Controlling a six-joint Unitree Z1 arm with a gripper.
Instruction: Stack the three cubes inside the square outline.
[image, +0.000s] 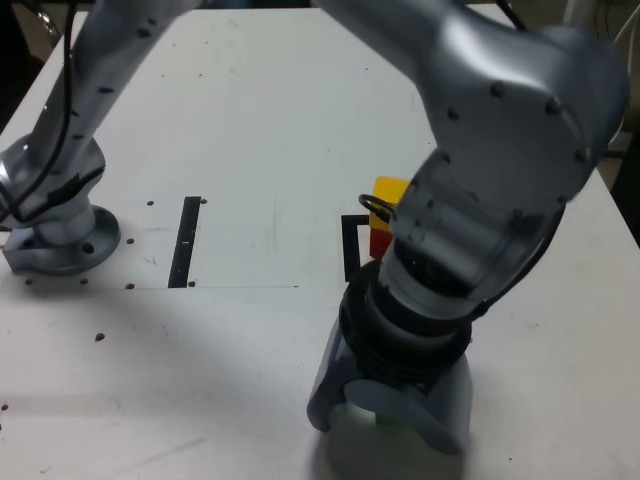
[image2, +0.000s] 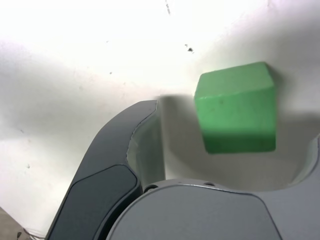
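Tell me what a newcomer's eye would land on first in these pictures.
The big silver arm fills the exterior view's right, its open claw down at the white table. In the wrist view a green cube sits between the jaws, ungripped. Behind the arm, a yellow cube rests on a red cube.

— What is lying on the white tabletop (image: 260, 120)?
— A thin black strip (image: 186, 242) is lying flat toward the exterior view's left edge, with small dark holes (image: 150, 204) dotting the surface around it.
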